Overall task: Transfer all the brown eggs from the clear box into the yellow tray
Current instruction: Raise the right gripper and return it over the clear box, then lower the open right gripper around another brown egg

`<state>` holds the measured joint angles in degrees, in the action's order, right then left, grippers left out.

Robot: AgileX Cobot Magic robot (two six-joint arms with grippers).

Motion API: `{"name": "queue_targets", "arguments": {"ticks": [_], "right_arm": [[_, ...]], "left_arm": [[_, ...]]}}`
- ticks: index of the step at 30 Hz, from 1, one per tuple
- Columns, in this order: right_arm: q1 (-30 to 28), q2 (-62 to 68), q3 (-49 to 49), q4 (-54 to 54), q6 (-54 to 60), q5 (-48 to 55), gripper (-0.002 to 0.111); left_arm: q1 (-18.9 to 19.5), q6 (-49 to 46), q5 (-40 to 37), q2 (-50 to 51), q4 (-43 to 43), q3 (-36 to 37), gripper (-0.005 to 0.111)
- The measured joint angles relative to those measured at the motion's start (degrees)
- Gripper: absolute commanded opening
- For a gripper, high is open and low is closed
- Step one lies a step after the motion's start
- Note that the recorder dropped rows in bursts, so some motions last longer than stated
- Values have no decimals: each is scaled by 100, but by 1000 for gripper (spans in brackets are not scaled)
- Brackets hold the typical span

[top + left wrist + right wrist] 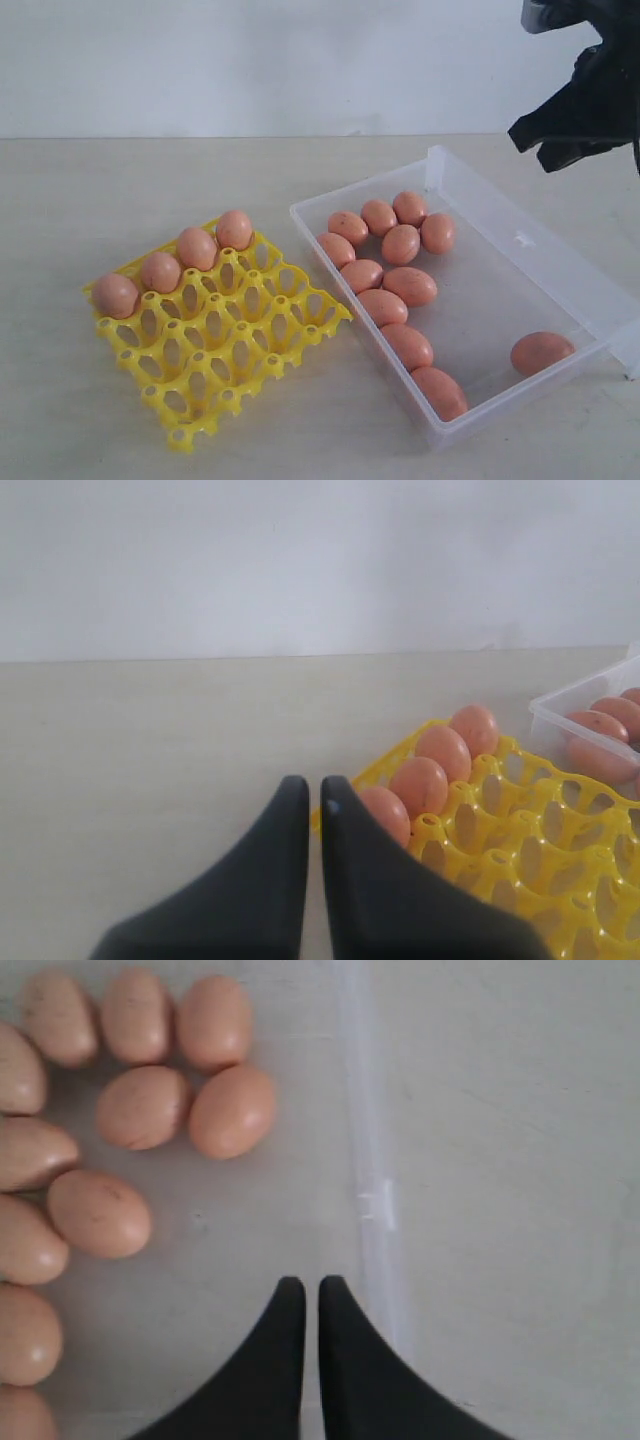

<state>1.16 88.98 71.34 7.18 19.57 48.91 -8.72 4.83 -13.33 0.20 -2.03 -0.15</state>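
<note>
The right end effector (pixel 303 1285) points down at a tilt, its two black, tapering fingers (pixel 350 1370) lying together with only a hairline slit between them from tips to base. In the exterior view the right arm (pixel 585 90) shows as a dark, angular mass raised high at the upper right, partly cut off by the edge; its separate parts cannot be told there. The left end effector (pixel 308 783) is set at a shallow, forward-looking angle, its dark fingers (pixel 255 890) likewise closed side by side, tips level.

Table (pixel 80 200) (pale): yellow tray (pixel 150 297), clear box (pixel 490 300)
</note>
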Motion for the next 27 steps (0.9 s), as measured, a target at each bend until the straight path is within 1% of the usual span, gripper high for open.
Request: {"name": "queue_targets", "arguments": {"ticks": [6,11,15,18,20,25,27], "right_arm": [[0,399,0,530,275,526,0],[-5,1295,167,1109,400,1354,0],[-5,1652,354,1731,632,1337,0],[-5,1666,403,1937,818,1163,1],[-5,1666,403,2030,1123,1115,10],[36,1666,403,2349,2494,1215,45],[152,1666,403,2348,2993,1142,52]], "left_arm": [[0,0,0,0,0,0,4],[0,0,0,0,0,0,4],[0,0,0,0,0,0,4],[0,0,0,0,0,0,4],[0,0,0,0,0,0,4],[0,0,0,0,0,0,4],[0,0,0,0,0,0,4]]}}
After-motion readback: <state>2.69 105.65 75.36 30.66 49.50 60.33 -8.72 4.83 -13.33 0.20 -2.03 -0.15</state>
